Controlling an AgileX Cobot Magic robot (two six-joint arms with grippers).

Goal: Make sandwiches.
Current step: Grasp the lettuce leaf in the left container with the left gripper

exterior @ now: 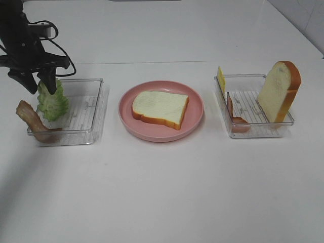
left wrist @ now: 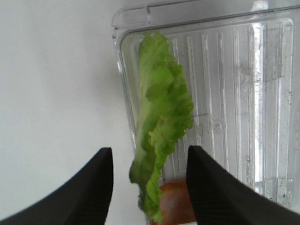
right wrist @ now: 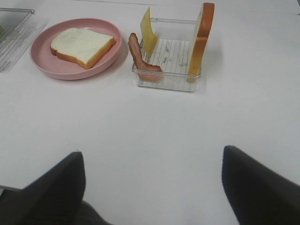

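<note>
Left claw [left wrist: 149, 152] half open, straddling upright lettuce leaf [left wrist: 161, 108] at clear tray [left wrist: 262, 70] edge, not pinching yet. Close centred on the leaf, lift clear of bacon strip [exterior: 29, 116], carry to bread slice [exterior: 160, 109] on pink plate [exterior: 198, 120]. Right claw [right wrist: 152, 152] wide open, empty.

- You are looking at a robot test bench, more lab than kitchen: one bare white table [exterior: 162, 202] and no stove or sink on it.
- The food looks like toys: a thick bread slice [exterior: 159, 107] on a pink plate [exterior: 162, 136], and a stiff lettuce leaf [exterior: 52, 101].
- The pieces are sorted into a left tray [exterior: 98, 109] and a right tray [exterior: 255, 132], both clear plastic.
- A black robot arm [exterior: 23, 35] with an exposed cable [exterior: 67, 54] hangs above the left tray.
</note>
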